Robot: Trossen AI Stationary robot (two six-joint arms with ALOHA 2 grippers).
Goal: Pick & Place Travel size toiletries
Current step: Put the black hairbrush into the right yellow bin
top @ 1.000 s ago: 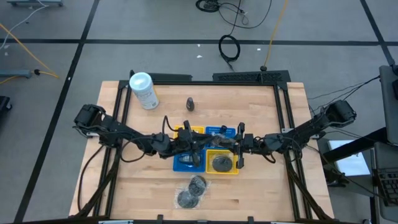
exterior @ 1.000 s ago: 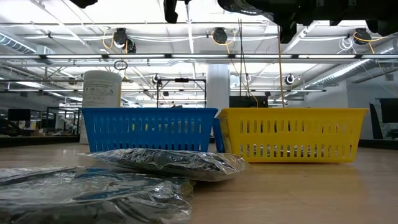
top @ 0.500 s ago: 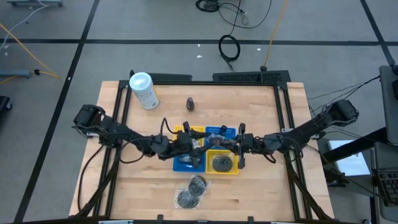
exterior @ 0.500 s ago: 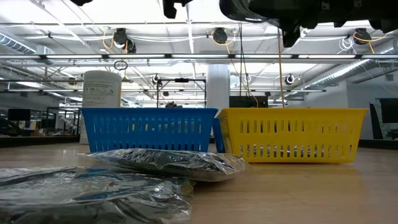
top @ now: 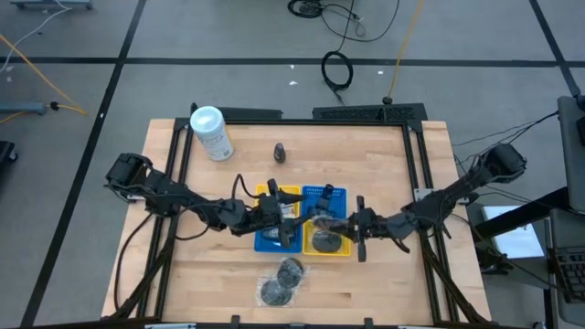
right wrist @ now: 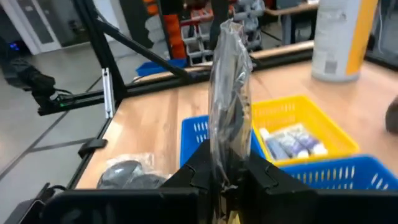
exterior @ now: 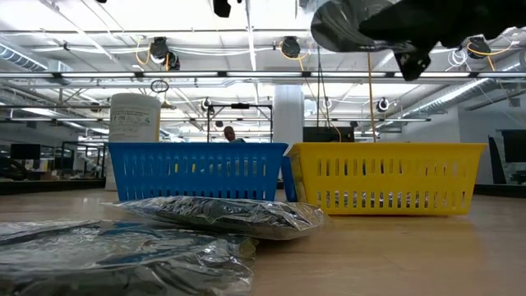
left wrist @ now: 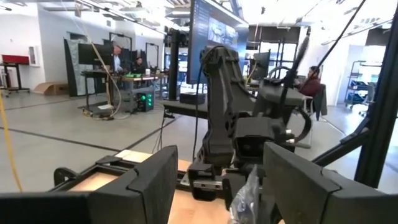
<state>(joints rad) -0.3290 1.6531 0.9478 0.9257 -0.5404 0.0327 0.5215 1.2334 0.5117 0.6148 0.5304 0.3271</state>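
High view: right gripper (top: 345, 225) clamps a wrapped disc (right wrist: 229, 93) above the yellow basket (top: 344, 251). Left gripper (top: 291, 215) fingers spread, over blue basket (top: 271, 239).

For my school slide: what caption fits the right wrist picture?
Right gripper shut on a clear-wrapped dark disc, raised above blue and yellow plastic baskets.

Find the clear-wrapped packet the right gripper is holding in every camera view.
High view: packet just right of centre.
Low view: top, right of centre.
Left wrist view: bottom edge, right of centre.
Right wrist view: centre, upright.
Shared landmark: white canister, in all but the left wrist view.
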